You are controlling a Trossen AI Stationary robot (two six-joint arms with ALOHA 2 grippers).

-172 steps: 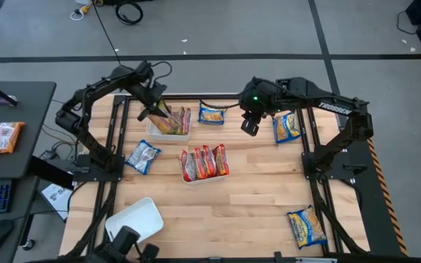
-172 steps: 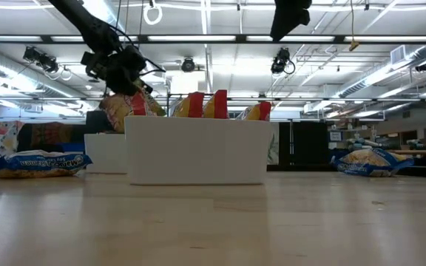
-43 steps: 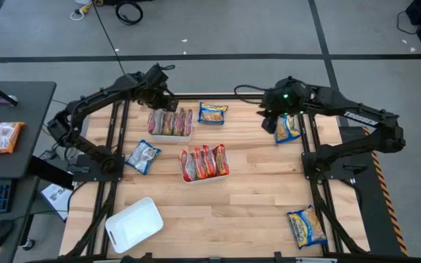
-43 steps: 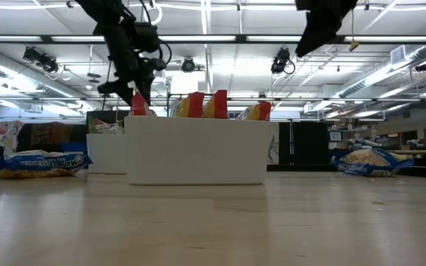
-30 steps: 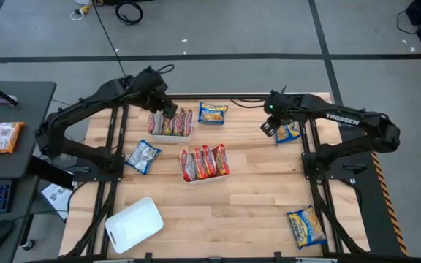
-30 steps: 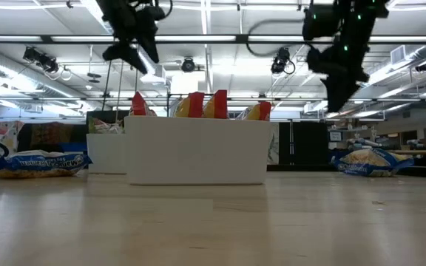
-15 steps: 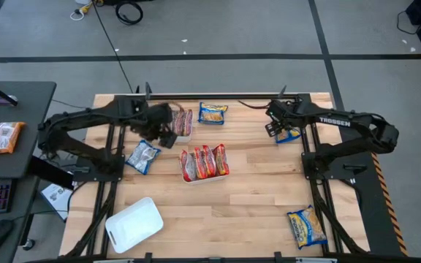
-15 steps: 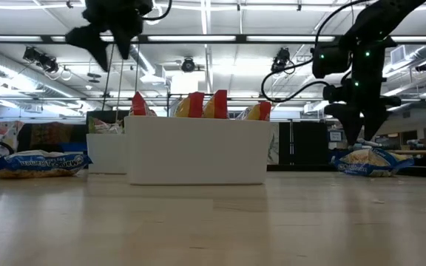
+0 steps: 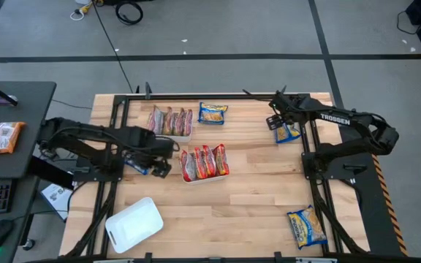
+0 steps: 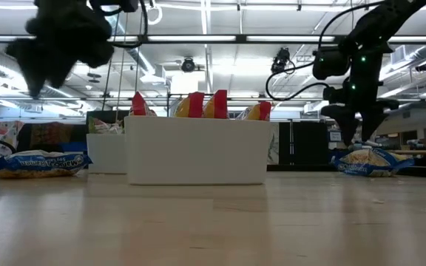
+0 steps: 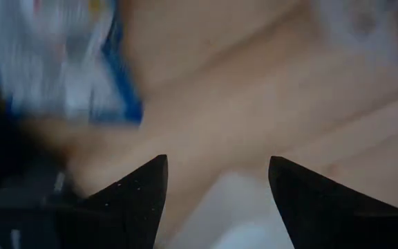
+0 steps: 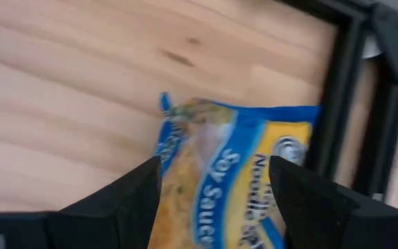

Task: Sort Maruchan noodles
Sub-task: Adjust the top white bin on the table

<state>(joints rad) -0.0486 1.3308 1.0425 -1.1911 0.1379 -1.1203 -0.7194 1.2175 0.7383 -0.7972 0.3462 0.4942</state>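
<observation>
Beside the middle white tray (image 9: pixel 204 177), where red-orange packets (image 9: pixel 203 161) stand on edge in a row so one kind stays together and more can slot in, the other noodles lie by kind or wait loose. A second tray (image 9: pixel 170 135), just beyond the middle one on the table (image 9: pixel 254 204), holds another upright row. Loose blue-and-yellow packets lie flat: one (image 9: pixel 213 112) beyond the middle tray, one (image 9: pixel 286 132) well to its right, and one (image 9: pixel 306 226) far off at the near right corner; a blue-and-white one (image 9: pixel 135 164) lies just to its left, mostly under the arm. An empty tray (image 9: pixel 134 224) sits nearer, to the left, probably meant for that kind. The right claw (image 12: pixel 215 181) hangs spread and empty over the right-hand packet, apparently lined up to pinch it. The left claw (image 11: pixel 216 183), also spread and holding nothing, swings well above the table near the left packet.
</observation>
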